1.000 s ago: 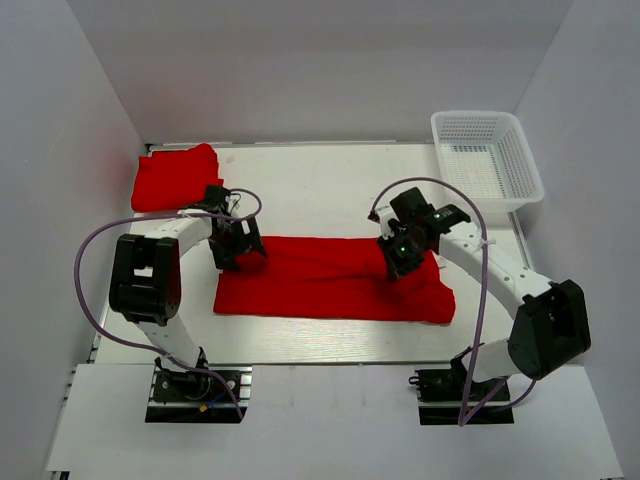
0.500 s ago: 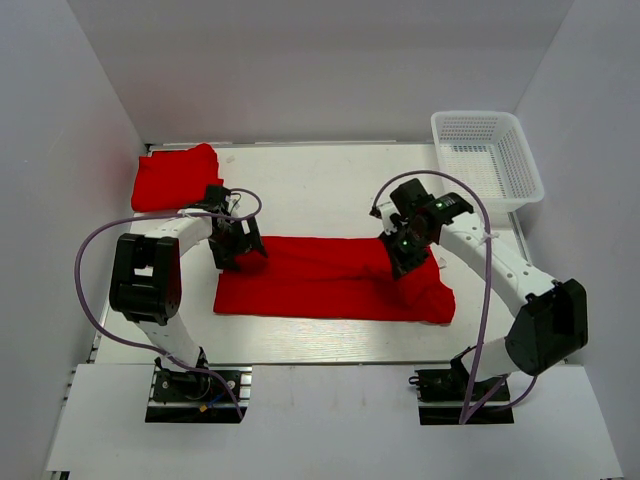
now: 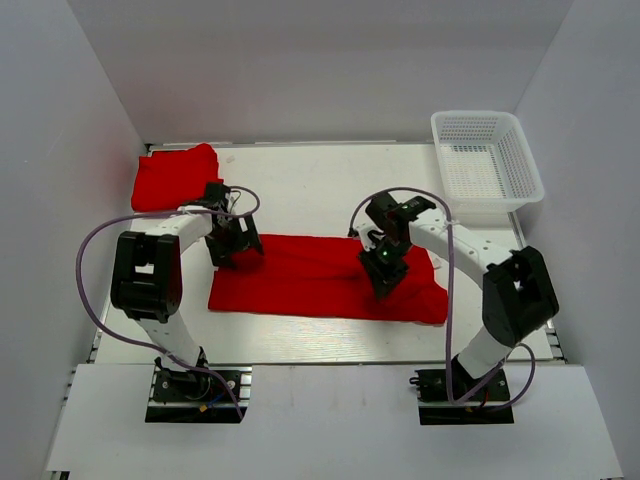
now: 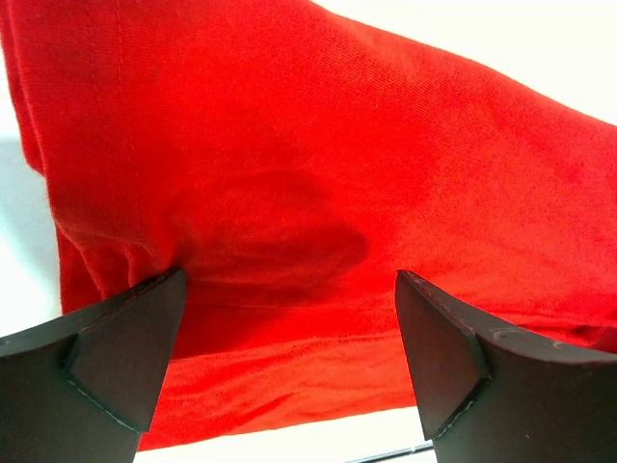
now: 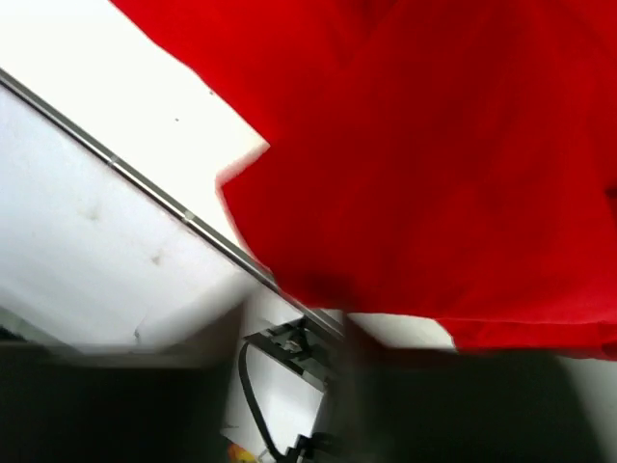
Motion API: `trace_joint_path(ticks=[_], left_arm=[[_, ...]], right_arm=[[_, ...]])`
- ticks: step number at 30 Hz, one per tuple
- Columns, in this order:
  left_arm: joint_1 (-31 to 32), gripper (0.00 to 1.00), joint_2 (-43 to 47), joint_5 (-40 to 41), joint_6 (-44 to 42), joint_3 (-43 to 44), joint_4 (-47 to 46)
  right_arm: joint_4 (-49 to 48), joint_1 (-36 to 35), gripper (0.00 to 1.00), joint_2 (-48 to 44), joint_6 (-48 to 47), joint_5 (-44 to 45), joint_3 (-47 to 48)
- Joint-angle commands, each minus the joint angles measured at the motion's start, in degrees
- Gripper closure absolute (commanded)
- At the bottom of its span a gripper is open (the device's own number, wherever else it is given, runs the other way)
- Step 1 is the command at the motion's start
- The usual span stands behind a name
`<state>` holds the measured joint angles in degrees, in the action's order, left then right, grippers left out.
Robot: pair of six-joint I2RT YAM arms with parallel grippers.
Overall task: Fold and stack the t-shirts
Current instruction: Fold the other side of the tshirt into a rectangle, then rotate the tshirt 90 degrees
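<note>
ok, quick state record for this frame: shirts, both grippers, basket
long shirt: red, laid out as a wide band across the table middle
folded shirt: red, compact, far left corner, apart from the band
left gripper: open, at the band's left end, fingers spread over the cloth
right gripper: above the band's right part; wrist view blurred, partly open
basket: white mesh, far right corner
stack: not yet made

The left pincer [image 3: 236,242] pointed down, its fingers [image 4: 116,347] spread wide apart. The right arm [image 3: 470,250] was bent sharply inward, the right pincer [image 3: 385,272] low, its fingers partly open.
</note>
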<state>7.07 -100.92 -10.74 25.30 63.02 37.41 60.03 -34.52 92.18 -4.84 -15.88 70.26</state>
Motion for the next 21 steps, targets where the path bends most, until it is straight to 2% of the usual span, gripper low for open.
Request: trace_joint_path(ticks=[1, 2, 9, 13, 18, 21], left_arm=[[-0.9, 0.00, -0.8, 4.7, -1.1, 1.3, 0.5], [-0.9, 0.00, -0.8, 5.4, -1.1, 1.8, 0.5], [-0.9, 0.00, -1.4, 6.8, -1.1, 4.4, 1.5], [-0.9, 0.00, -1.4, 6.8, -1.1, 4.4, 1.5], [-0.9, 0.00, -1.4, 7.3, -0.6, 4.4, 1.5], [-0.9, 0.00, -1.4, 7.8, -0.6, 3.9, 1.5]], right_arm=[[1.2, -0.9, 0.17, 3.2, -1.3, -1.5, 0.2], [1.2, -1.0, 0.10, 3.4, -1.4, -1.3, 0.4], [0.2, -0.7, 0.10, -1.9, -1.4, -2.1, 3.7], [-6.7, -0.4, 0.10, -5.4, 3.2, 0.9, 3.6], [-14.5, -0.1, 0.10, -5.2, 10.9, -1.3, 1.8], [-23.1, 0.8, 0.10, -5.4, 16.4, -0.1, -1.7]])
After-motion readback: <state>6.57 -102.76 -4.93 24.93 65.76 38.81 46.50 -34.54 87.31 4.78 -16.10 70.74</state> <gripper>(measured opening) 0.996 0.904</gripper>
